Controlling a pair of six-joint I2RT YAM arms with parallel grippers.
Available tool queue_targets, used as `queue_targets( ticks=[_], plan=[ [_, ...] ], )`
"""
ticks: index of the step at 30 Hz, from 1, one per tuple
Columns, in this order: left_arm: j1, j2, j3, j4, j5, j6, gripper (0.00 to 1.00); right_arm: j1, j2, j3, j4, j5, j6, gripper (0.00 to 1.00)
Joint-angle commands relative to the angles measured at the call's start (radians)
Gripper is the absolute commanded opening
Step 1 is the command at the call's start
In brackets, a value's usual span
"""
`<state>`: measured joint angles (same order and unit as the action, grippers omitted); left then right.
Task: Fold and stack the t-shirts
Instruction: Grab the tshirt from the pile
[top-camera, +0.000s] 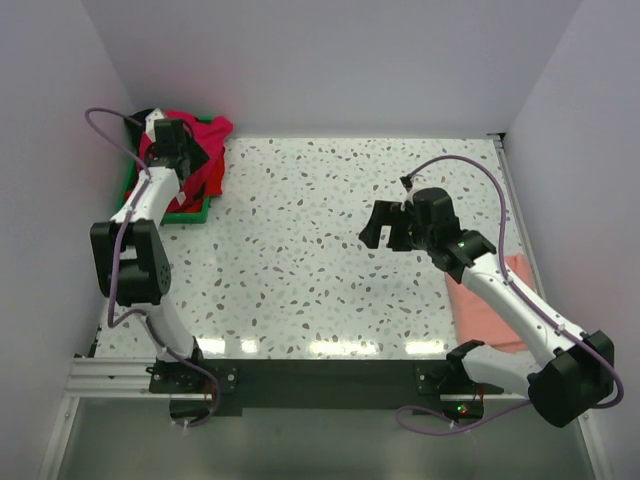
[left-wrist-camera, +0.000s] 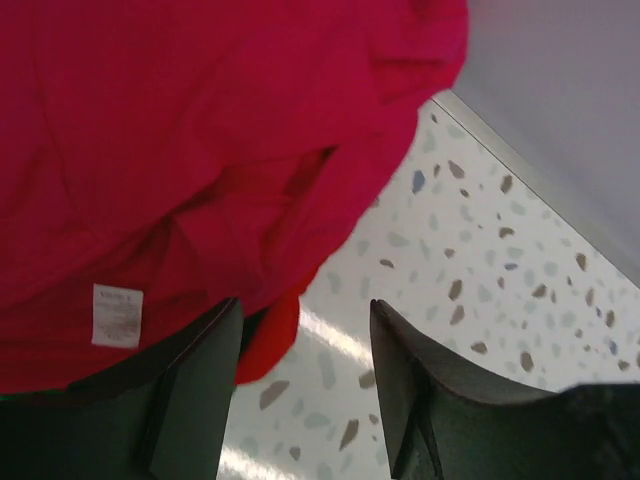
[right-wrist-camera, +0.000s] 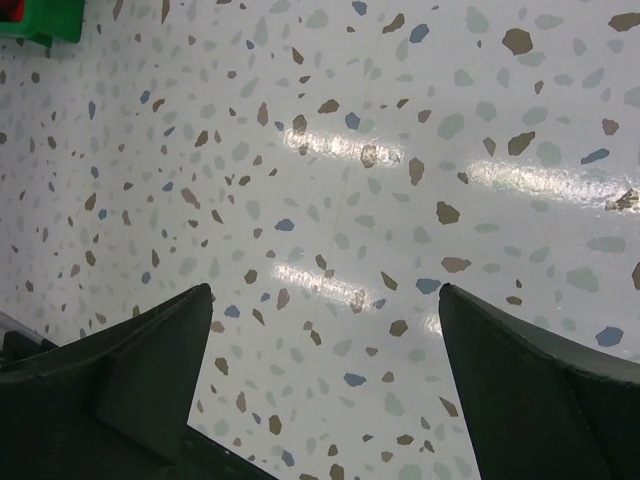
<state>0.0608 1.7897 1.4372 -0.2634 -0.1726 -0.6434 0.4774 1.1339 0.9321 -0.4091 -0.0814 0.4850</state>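
Seen from above, a pale speckled bench (top-camera: 330, 250) fills the view, with two robot arms bolted at its near edge.

Along the right edge, towards the near right corner, a salmon-pink t-shirt (top-camera: 485, 310) lies flat and folded, partly hidden under the right arm. It looks like the start of the stack.

In the far left corner a crimson-pink t-shirt (top-camera: 200, 150) sits crumpled in a green tray (top-camera: 190, 212). It is heaped above the rim and spills over the tray's right side. A brighter red fold shows beneath it in the left wrist view; whether that is a second shirt cannot be told.

The right tool (top-camera: 385, 232) hovers over bare bench right of centre, its two fingers spread wide with nothing between them.

The left tool (left-wrist-camera: 305, 400) is out over the far left corner at the edge of the heap, fingers parted. One finger lies against the crimson cloth and the gap shows mostly bare bench, so it grips nothing.

A small white label (left-wrist-camera: 118, 315) is sewn into the crimson shirt, just beside that finger.

The step in hand appears to be fetching the next shirt from the tray. The next move likely calls for the left tool to shift further onto the heap, pinch a single layer of crimson cloth, then lift it clear of the rim and carry it to open bench for spreading.
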Motion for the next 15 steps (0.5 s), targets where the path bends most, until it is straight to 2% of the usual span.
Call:
queue_targets(
  ticks=[1,6,8,9,10,13,14,15],
  plan=[
    [0.034,0.134,0.15,-0.033,-0.074,0.004,0.59,-0.002,-0.03,0.01,0.01,-0.031,-0.011,0.99],
    [0.042,0.263,0.235,-0.054,-0.084,0.019,0.59,0.0,-0.013,0.01,0.007,-0.04,-0.011,0.99],
    [0.043,0.273,0.238,-0.051,-0.073,0.016,0.55,0.0,-0.01,0.01,0.007,-0.04,-0.011,0.99],
    [0.043,0.274,0.23,-0.045,-0.053,0.016,0.46,0.0,-0.005,0.01,0.007,-0.04,-0.011,0.99],
    [0.042,0.267,0.223,-0.037,-0.053,0.014,0.46,-0.002,-0.002,0.01,0.007,-0.04,-0.011,0.99],
    [0.043,0.222,0.201,-0.016,-0.01,0.014,0.27,0.0,0.009,0.013,0.009,-0.04,-0.01,0.99],
    [0.043,0.206,0.197,-0.001,-0.001,0.017,0.16,0.0,0.01,0.013,0.01,-0.04,-0.01,0.99],
    [0.042,0.17,0.195,-0.003,0.005,0.019,0.12,0.0,0.015,0.014,0.012,-0.04,-0.008,0.99]
  ],
)
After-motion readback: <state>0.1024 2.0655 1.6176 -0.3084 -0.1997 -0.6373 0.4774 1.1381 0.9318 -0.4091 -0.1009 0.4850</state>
